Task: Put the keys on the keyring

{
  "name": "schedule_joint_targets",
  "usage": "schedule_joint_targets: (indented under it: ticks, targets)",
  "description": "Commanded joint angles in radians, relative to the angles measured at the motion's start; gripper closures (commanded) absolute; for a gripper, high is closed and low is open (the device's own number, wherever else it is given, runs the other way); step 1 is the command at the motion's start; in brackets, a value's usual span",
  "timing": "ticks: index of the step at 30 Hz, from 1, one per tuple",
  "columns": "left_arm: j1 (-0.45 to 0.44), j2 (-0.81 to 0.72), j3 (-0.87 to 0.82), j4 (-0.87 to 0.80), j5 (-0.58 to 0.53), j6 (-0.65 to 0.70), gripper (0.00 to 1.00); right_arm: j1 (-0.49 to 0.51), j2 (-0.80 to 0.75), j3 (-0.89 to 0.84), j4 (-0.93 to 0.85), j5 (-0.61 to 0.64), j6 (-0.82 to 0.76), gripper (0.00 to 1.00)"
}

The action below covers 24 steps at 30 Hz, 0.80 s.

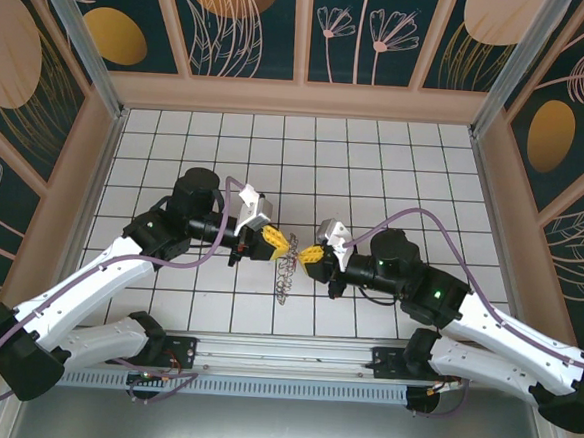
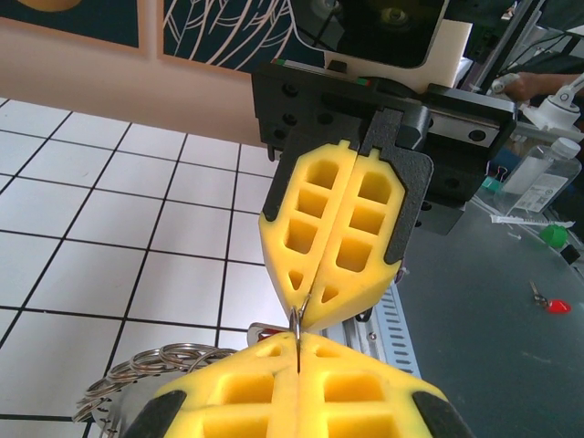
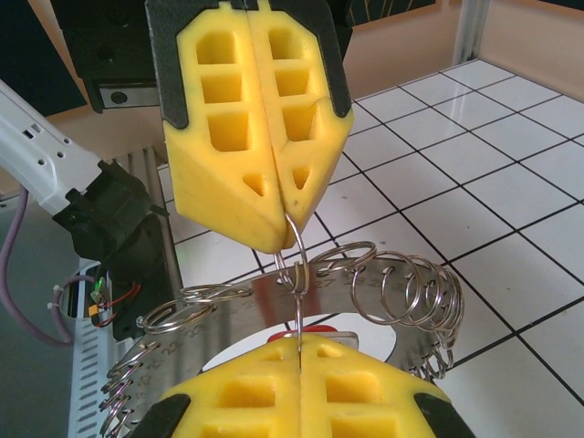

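Note:
My two grippers meet tip to tip above the middle of the tiled floor. The left gripper point(image 1: 290, 247) point(image 2: 298, 343) point(image 3: 285, 239) is shut on a small split ring point(image 3: 294, 265). That ring is threaded through the keyring point(image 3: 228, 315) point(image 1: 286, 277), a flat grey band fringed with several wire rings point(image 2: 137, 365), which hangs below the tips. The right gripper point(image 1: 303, 251) point(image 3: 299, 340) point(image 2: 306, 315) is shut on a thin metal loop that meets that split ring. The keys point(image 3: 315, 322) point(image 2: 262, 334), red with a pale metal bit, sit right at the fingertips. I cannot tell how they are attached.
White tiled floor point(image 1: 376, 165) with patterned walls on three sides. A metal rail point(image 1: 293, 354) runs along the near edge by the arm bases. On the grey bench outside lie a small red piece point(image 2: 558, 307) and a bottle point(image 2: 547, 173).

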Motion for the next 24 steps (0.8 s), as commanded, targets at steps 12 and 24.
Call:
schedule_joint_targets:
  ticks: [12, 24]
  targets:
    - [-0.005, 0.013, -0.007, 0.028, 0.03, 0.022, 1.0, -0.026, 0.007, 0.014, 0.084, -0.048, -0.015, 1.0]
    - [-0.005, 0.014, -0.007, 0.03, 0.032, 0.022, 1.0, -0.029, 0.013, 0.016, 0.091, -0.064, -0.016, 1.0]
